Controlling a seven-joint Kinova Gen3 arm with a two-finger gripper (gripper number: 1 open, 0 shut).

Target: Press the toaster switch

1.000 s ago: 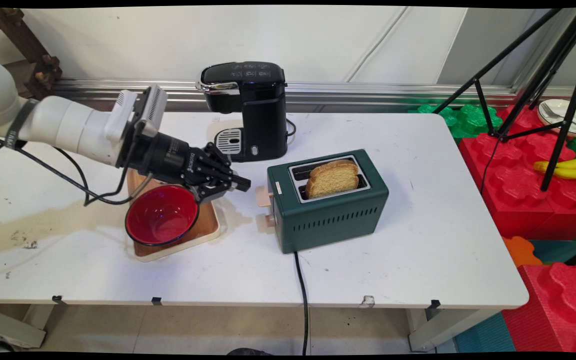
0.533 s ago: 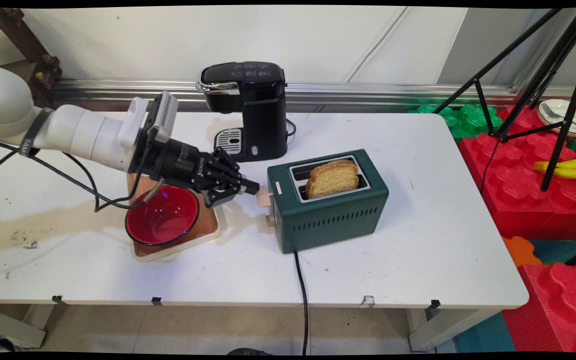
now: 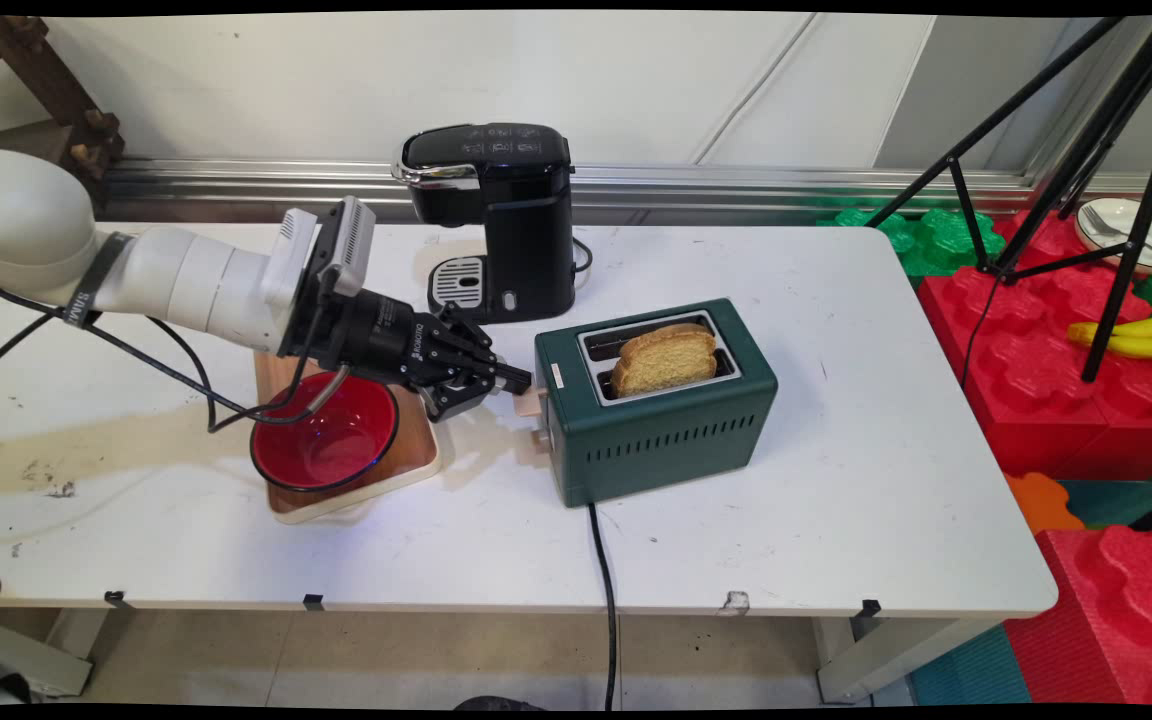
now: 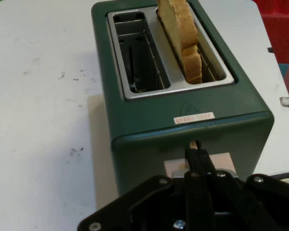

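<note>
A dark green two-slot toaster (image 3: 656, 415) (image 4: 183, 120) stands mid-table with one slice of toast (image 3: 664, 357) (image 4: 183, 41) sticking up from the slot nearer the table's front; the other slot is empty. My black gripper (image 3: 521, 380) (image 4: 196, 154) is shut, its fingertips together and touching the beige lever (image 3: 530, 398) (image 4: 221, 161) on the toaster's left end. In the hand view the closed fingers rise right in front of the lever plate.
A red bowl (image 3: 324, 430) sits on a wooden board (image 3: 406, 455) just under my wrist. A black coffee machine (image 3: 496, 215) stands behind. The toaster's cord (image 3: 604, 590) runs over the front edge. Red foam blocks (image 3: 1066, 380) and a tripod (image 3: 1116, 170) are off to the right.
My arm has moved slightly right, at the toaster's left end, and the shut fingertips now reach the lever. The toast sits slightly lower.
</note>
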